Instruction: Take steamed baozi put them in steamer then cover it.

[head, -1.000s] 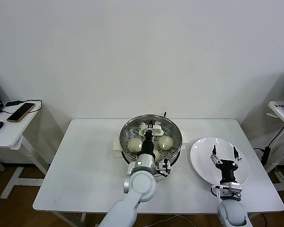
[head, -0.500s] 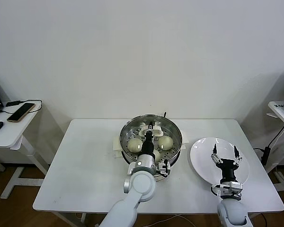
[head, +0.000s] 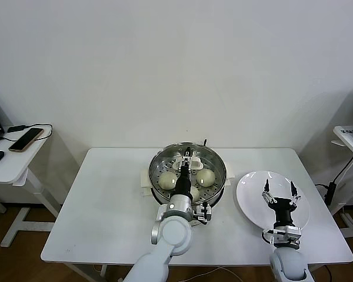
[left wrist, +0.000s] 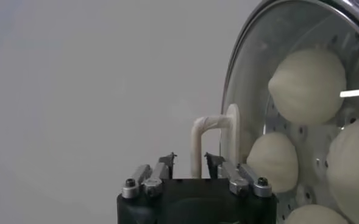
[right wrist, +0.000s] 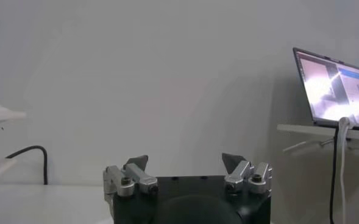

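The steel steamer (head: pixel 157 163) stands at the table's back middle with several cream-white baozi (head: pixel 167 179) on its perforated tray. The glass cover (left wrist: pixel 241 76) lies on it, and the baozi (left wrist: pixel 307 85) show through the glass. My left gripper (head: pixel 188 157) is over the cover's centre. It (left wrist: pixel 188 159) is open, with the cream handle (left wrist: pixel 197 137) between its fingertips and a small gap on each side. My right gripper (head: pixel 279 191) hangs open and empty over the white plate (head: pixel 252 202); in its own view it (right wrist: pixel 185 161) faces the wall.
The white table (head: pixel 106 200) has bare room to the left of the steamer. A side table at far left carries a phone (head: pixel 26 139). A laptop (right wrist: pixel 334 85) sits on a stand to the right, with cables hanging near it.
My left gripper's jaws have opened off the cover's handle, which it was pinching before. The cover stays on the steamer. The right arm has not moved.
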Controlling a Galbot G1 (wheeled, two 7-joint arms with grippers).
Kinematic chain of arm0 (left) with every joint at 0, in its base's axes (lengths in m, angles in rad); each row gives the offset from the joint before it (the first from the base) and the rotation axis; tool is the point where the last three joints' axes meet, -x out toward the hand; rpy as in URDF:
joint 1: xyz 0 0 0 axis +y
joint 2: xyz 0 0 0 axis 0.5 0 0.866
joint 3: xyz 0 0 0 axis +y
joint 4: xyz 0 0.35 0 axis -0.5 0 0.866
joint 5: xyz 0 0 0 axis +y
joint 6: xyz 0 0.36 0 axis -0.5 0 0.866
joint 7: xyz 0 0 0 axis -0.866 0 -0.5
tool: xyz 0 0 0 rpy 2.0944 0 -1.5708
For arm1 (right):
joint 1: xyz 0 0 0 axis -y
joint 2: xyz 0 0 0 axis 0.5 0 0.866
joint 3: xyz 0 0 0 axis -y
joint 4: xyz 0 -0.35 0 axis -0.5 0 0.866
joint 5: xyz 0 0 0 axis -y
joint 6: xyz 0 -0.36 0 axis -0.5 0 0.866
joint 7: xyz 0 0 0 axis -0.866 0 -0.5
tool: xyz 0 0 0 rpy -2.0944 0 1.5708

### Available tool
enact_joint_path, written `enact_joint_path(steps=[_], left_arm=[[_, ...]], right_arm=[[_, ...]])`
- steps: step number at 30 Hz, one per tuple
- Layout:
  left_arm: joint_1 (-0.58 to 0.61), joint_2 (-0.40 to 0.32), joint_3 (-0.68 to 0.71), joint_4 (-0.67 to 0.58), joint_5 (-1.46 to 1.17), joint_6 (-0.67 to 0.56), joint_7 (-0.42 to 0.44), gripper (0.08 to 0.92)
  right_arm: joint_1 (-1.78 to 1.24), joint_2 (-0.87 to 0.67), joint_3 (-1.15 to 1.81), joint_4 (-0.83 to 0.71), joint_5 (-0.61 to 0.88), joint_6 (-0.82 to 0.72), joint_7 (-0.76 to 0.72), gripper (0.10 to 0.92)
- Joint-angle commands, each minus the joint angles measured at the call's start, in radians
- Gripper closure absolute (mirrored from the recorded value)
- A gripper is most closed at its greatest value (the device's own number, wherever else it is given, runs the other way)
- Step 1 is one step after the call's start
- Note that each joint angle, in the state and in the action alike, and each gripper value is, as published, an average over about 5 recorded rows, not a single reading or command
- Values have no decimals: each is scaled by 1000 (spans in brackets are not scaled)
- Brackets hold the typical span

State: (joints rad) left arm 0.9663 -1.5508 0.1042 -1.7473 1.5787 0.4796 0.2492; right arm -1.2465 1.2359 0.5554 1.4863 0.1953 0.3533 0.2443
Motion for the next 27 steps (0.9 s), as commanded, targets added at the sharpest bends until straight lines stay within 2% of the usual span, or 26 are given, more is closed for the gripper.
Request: enact_joint_path(steps=[1,6,9,11,13,16,19,21,24,27], left_arm=[[82,95,34,-234,-98,20,20,381],[145,166,14,-384,-174,22,19,236],[183,210,-39,-472,-284,21,-16,188],[204,229,-97,-506,-410,22,-80,180],[217,237,-170,-508,-628,14,-196,178],[231,237,-304,-453,-1026,-66,-378,177],[238,237,-437,-347,-1341,-199,-454,177],[241,242,-501,-266,-1482,-301,-450,177],[246,254,-559,-170,-1594,-431,-398,177],[259,263,-585,-119,-1629,-487,-350,177]], right_arm=[[4,2,-2,3,-1,-1,1,203],[6,6,-5,7,-4,-2,2,203],[1,6,-6,12,-5,-4,-2,203],[-6,3,-6,21,8,-9,-15,203],[-18,-5,-10,37,39,-29,-33,203],[-39,-19,-26,67,100,-82,-51,203],[-58,-29,-39,93,147,-128,-61,203],[-69,-33,-44,105,167,-147,-67,203],[-85,-38,-46,115,187,-157,-79,203],[-98,-38,-39,123,206,-165,-96,203]])
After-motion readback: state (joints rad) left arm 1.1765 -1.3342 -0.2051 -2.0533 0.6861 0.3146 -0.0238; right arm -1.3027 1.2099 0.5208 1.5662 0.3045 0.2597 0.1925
